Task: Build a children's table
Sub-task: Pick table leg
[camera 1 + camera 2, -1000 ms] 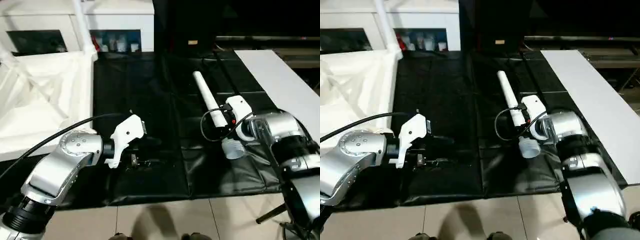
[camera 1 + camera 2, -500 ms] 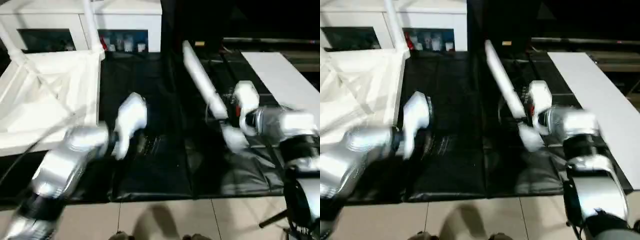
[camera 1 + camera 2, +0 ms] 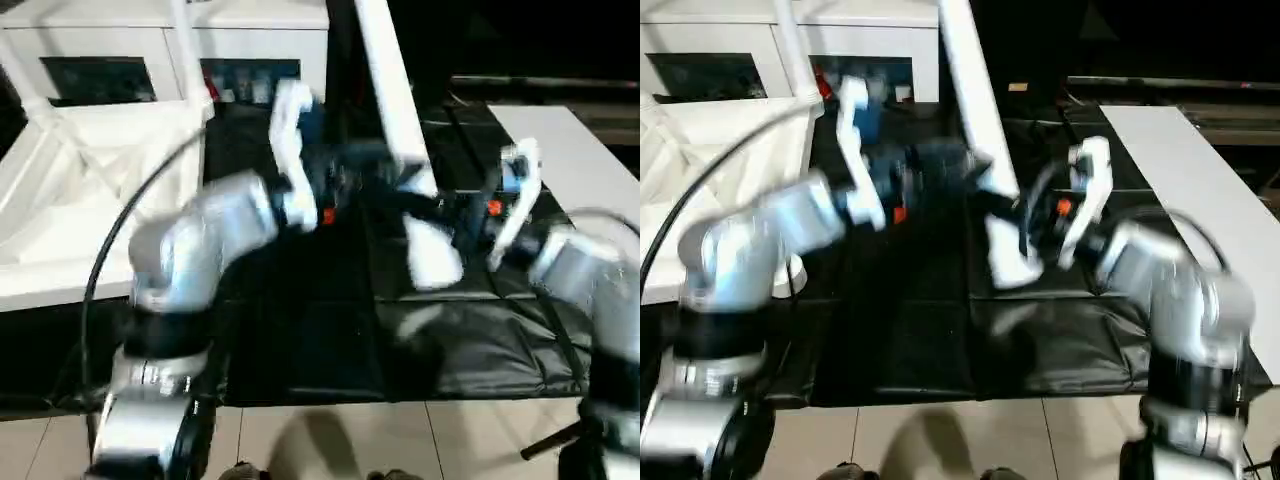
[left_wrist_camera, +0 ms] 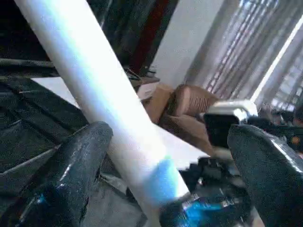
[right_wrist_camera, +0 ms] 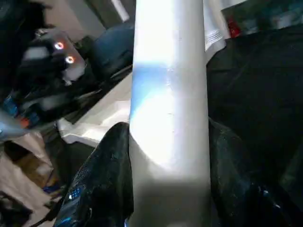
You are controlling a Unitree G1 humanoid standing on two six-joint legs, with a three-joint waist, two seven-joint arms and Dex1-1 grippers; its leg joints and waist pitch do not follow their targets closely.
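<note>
Right wrist view: right hand (image 5: 165, 189) clamps table leg (image 5: 170, 94); left hand (image 4: 161, 184) spread wide, leg between fingers.

One loose white leg (image 3: 392, 100) is counted, clamped between the right gripper's (image 5: 165, 179) two black fingers (image 5: 102, 184) and standing between the left gripper's (image 4: 156, 175) two spread fingers (image 4: 75, 165). One tabletop (image 3: 70, 190) is seen, well apart from both grippers on the left gripper's side, with two more legs (image 3: 185, 45) fitted upright in its sockets. Two silver arms are counted, one black mat (image 3: 330, 330) below the grippers, one white board (image 3: 570, 150) beside the right gripper, and one white cabinet (image 3: 150, 40) beyond them.
</note>
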